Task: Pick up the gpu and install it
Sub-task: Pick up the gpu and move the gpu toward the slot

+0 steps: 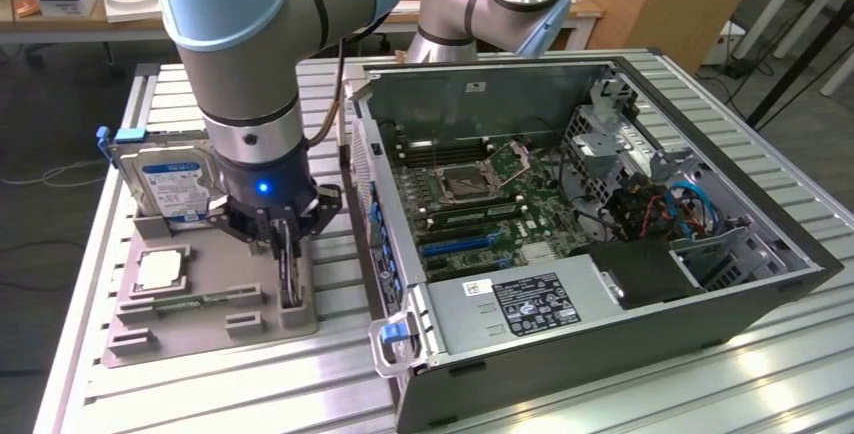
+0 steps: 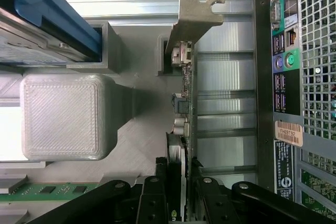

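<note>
Black gripper clamps gpu near blue-labelled drive.

Bright, even room light. Glare on table slats, 5 o'clock, exterior view; computer case interior shadowed. At my wrist camera: slats washed white, gpu bracket brightly lit, printed block throws soft shadow.

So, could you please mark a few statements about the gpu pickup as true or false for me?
1. The gripper is closed on the gpu, one finger on each face. True.
2. The gpu is seated in the motherboard. False: it stands on edge in the grey tray.
3. The hard drive lies flat. False: it stands upright at the tray's end.
4. The computer case is open. True.
</note>
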### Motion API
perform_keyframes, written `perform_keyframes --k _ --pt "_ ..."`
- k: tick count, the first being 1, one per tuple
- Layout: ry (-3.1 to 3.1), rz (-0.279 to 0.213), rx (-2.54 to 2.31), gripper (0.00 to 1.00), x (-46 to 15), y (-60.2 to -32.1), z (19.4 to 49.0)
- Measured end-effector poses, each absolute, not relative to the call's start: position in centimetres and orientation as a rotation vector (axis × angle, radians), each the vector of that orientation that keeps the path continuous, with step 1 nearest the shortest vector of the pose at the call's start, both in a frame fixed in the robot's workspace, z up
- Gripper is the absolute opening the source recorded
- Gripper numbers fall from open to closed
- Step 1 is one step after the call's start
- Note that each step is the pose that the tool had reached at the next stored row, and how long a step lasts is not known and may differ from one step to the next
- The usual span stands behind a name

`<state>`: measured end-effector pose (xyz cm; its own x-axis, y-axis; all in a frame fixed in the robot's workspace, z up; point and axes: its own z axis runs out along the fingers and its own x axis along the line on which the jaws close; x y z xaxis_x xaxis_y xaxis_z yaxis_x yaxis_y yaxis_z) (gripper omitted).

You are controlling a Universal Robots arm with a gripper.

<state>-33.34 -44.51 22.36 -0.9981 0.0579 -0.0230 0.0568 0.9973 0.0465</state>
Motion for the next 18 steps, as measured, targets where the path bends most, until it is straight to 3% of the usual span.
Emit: perform_keyframes --k 18 --pt "3.115 0.072 0.089 0.27 -33.33 -44.51 22.48"
